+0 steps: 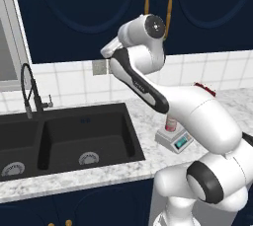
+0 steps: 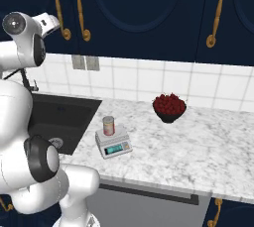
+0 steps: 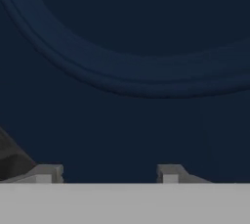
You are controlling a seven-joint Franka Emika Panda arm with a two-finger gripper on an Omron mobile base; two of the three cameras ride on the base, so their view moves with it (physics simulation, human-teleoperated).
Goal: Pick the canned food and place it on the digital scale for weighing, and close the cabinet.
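Glossy white rounded arm (image 1: 197,116) with black joint bands and a grey end cap.

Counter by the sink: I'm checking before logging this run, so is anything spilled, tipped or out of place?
Nothing stands out. The canned food stands upright on the digital scale, the bowl of red fruit sits level, and the cabinet doors look shut.

The arm (image 1: 148,79) hides part of the canned food (image 1: 170,124) and digital scale (image 1: 174,139); the cabinet (image 1: 99,13) runs past the top edge.
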